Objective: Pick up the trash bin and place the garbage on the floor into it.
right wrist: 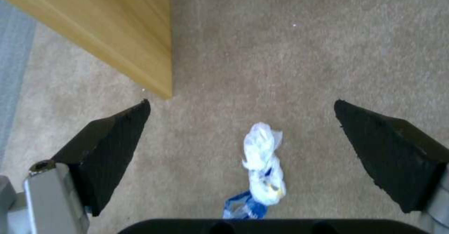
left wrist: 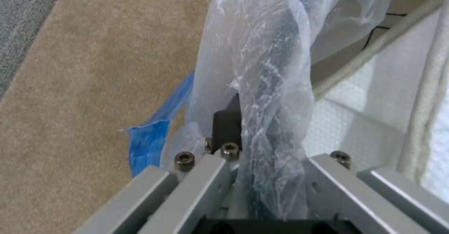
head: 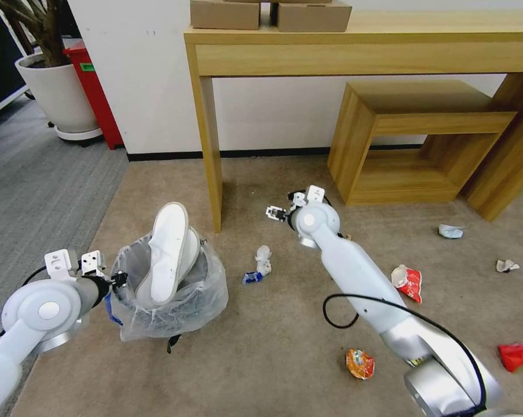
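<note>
Fingers of the left gripper (head: pixel 117 282) are clamped on the bagged rim of the bin (head: pixel 167 301), which sits near the floor's (head: pixel 284 359) left edge with two white slippers (head: pixel 169 252) upright inside. The right gripper (right wrist: pixel 242 135) hangs wide apart well above and beyond a white-and-blue wad (right wrist: pixel 261 171), its long axis running between the fingers (right wrist: pixel 112 146); this arm is farther out. I count about six loose scraps.

White rounded arm shells, silver joints, black looping cable, grey hand brackets (hex screws), black wedge fingers (right wrist: pixel 388 156)
</note>
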You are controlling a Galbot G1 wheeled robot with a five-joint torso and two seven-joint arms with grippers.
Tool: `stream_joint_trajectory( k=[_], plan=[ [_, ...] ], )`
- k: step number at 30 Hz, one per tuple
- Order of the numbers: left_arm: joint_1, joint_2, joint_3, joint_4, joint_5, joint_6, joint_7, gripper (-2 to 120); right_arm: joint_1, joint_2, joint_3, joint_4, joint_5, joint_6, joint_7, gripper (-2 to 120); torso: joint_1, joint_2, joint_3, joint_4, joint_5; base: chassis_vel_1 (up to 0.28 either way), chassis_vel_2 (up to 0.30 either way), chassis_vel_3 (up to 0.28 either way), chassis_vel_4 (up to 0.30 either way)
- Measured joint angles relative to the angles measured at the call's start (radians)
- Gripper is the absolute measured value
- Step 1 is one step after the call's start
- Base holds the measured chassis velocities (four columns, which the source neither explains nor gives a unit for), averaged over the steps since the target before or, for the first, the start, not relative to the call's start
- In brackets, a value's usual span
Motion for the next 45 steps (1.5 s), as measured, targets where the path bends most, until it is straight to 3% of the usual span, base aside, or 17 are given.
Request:
stream_joint_trajectory(
  k=[13,31,35,38,39,41,43,45],
  plan=[
    [-0.023,0.004,0.024,0.022,0.004,-0.001,0.015,0,0.045,0.062,0.021,-0.232,-0.154,0.085,-0.134,100,0.000,0.000,0.000,-0.0001,0.0002,0.000,0.000,0.000,0.000],
    [-0.021,0.008,0.022,0.007,0.001,-0.002,0.008,0,0.046,0.087,0.003,-0.262,-0.252,0.196,-0.252,100,0.000,0.000,0.000,-0.0003,0.0002,0.000,0.000,0.000,0.000],
    [-0.019,0.003,0.021,0.001,0.001,-0.002,0.008,0,0.014,0.066,0.021,-0.212,-0.342,0.305,-0.320,100,0.000,0.000,0.000,0.0001,0.0003,0.000,0.000,0.000,0.000],
    [-0.011,-0.005,0.018,-0.008,0.002,-0.002,0.007,0,-0.064,0.010,0.067,-0.080,-0.545,0.512,-0.460,100,0.000,0.000,0.000,-0.0001,0.0004,0.000,0.000,0.000,0.000],
    [-0.011,-0.005,0.018,-0.008,0.002,-0.002,0.007,0,-0.064,0.010,0.067,-0.080,-0.545,0.512,-0.460,100,0.000,0.000,0.000,-0.0001,0.0004,0.000,0.000,0.000,0.000],
    [0.005,-0.014,0.010,-0.015,0.007,-0.003,0.005,0,-0.147,-0.054,0.130,0.059,-0.678,0.694,-0.540,100,0.000,0.000,0.000,-0.0002,0.0004,0.000,0.000,0.000,0.000],
    [0.011,-0.017,0.008,-0.017,0.009,-0.003,0.004,0,-0.174,-0.075,0.148,0.096,-0.696,0.738,-0.557,100,0.000,0.000,0.000,-0.0001,0.0005,0.000,0.000,0.000,0.000],
    [0.021,-0.026,0.001,-0.026,0.014,-0.002,0.003,0,-0.264,-0.150,0.211,0.203,-0.711,0.827,-0.609,100,0.000,0.000,0.000,0.0003,0.0006,0.000,0.000,0.000,0.000]
  ],
)
